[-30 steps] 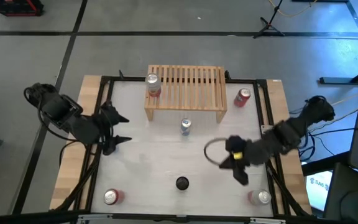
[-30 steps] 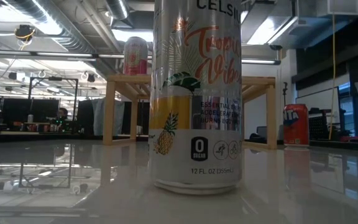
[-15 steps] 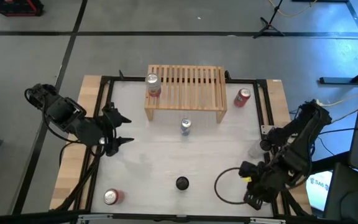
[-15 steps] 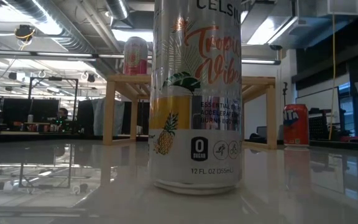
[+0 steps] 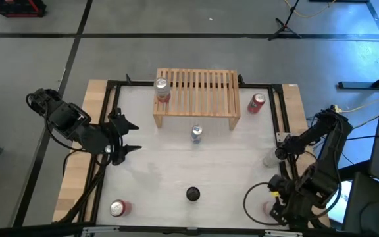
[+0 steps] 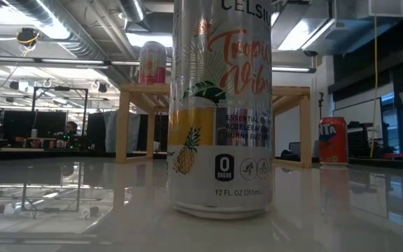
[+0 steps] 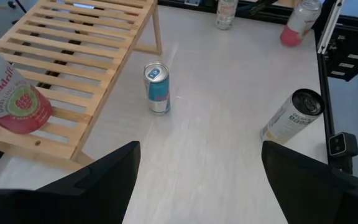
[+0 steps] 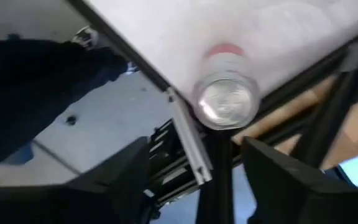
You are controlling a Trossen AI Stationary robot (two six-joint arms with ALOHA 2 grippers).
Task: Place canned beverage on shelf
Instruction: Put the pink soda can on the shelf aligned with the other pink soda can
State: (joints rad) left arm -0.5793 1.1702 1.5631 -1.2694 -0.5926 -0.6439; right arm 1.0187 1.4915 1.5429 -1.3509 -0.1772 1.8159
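The light-wood shelf (image 5: 196, 95) stands at the table's far middle, with a pink can (image 5: 161, 87) upright on its left end. A blue can (image 5: 196, 133) stands just in front of it. A black-topped can (image 5: 193, 193) stands near the front edge and fills the low view (image 6: 222, 105). My right gripper (image 8: 207, 180) hovers open above a red-and-silver can (image 8: 225, 102) at the near right corner (image 5: 266, 209), touching nothing. My left gripper (image 5: 127, 135) waits open at the table's left, looking toward the shelf (image 7: 73, 56).
A red can (image 5: 257, 102) stands to the right of the shelf, and another red can (image 5: 117, 208) stands at the near left corner. A white-and-silver can (image 5: 270, 158) sits by the right edge. A black frame (image 5: 281, 118) borders the table.
My right arm has swung from the table's middle right toward the near right corner and now stands over the can there. The cans and the shelf have stayed put.
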